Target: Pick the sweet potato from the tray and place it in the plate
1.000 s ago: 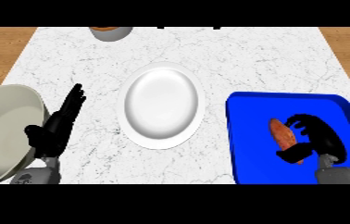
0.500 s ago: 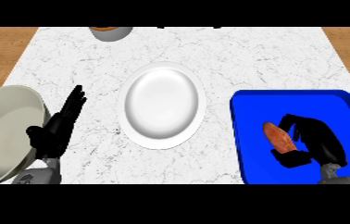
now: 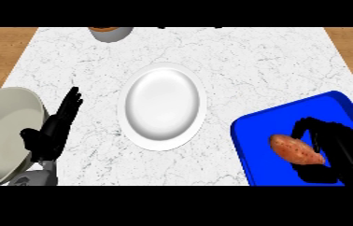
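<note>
**Sweet potato gripped over the blue tray**

The sweet potato (image 3: 296,149) lies within the blue tray (image 3: 258,141) at the worktop's (image 3: 262,66) front right corner. The right robot hand (image 3: 329,143) has its fingers curled over the top of the potato and its thumb beneath, enclosing it from the right side. The white plate (image 3: 163,106) sits in the middle of the worktop, well apart from the tray. The left robot hand (image 3: 53,129) rests near the worktop's left edge with fingers straight and holding nothing, beside a pale round dish (image 3: 14,122). A grey bowl (image 3: 110,32) stands at the far edge.
</note>
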